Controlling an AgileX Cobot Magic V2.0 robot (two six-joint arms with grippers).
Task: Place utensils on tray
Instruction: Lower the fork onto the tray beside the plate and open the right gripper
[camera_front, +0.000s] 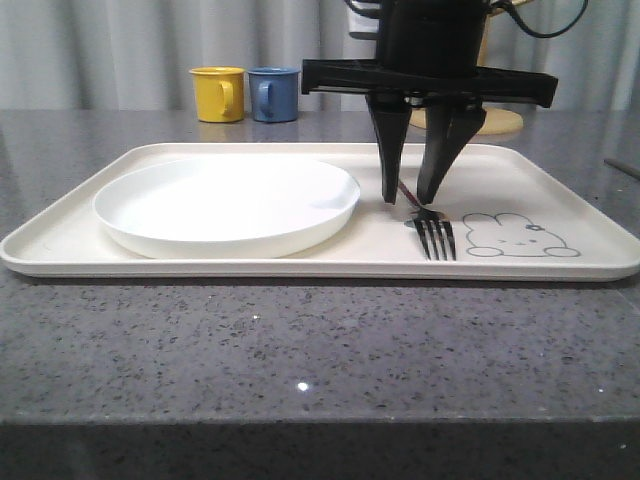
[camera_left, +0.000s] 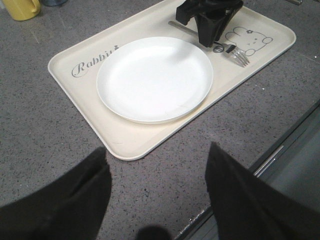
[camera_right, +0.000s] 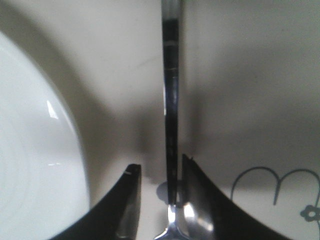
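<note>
Over the tray's right half, the right tool (camera_front: 412, 198) is seen pointing straight down, its fingers parted with the fork (camera_front: 432, 232) handle running between them; in the right wrist view a gap is visible on one side of the handle while the other finger (camera_right: 197, 200) sits close against it, so the fork is judged released, not clamped. The fork is lying flat on the tray (camera_front: 80, 235), tines toward the front edge, just beside the rabbit drawing (camera_front: 518, 236) and a little to the right of the white plate (camera_front: 227, 203), which is already set on the tray's left half. The left tool (camera_left: 155, 200) is held spread and empty, well apart from the tray, above the grey surface (camera_front: 300, 340). A yellow mug (camera_front: 218, 93) and a blue mug (camera_front: 274, 93) are standing behind the tray, untouched. Risk from here is judged as follows: if the right tool is lifted at a slant, the near finger could drag or flick the fork, so the handle may be skewed onto the plate rim or slid against the tray's rim. A further slim metal piece is glimpsed at the far right edge (camera_front: 622, 168), too cropped to be identified.
</note>
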